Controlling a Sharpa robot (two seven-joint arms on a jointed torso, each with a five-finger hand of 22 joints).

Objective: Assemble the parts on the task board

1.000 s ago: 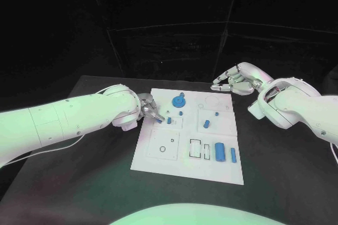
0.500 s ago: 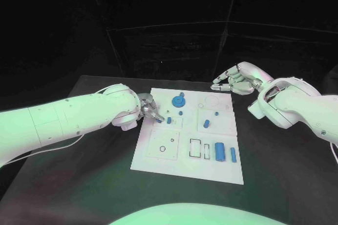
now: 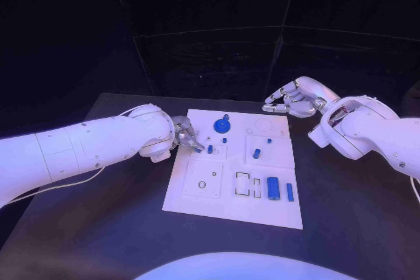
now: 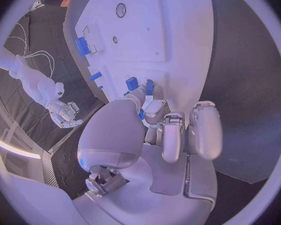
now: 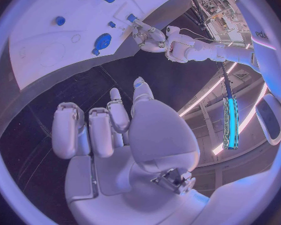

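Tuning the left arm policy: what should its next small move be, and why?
Probably open the left hand to release the small blue part at its fingertips. The hand is at the task board left edge, touching that part; the right hand hovers off the board, holding nothing.

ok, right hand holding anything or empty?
Empty. The right hand hovers past the task board's far edge, fingers curled around nothing.

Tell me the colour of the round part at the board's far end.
Blue round part on the white board; clearest in the head view.
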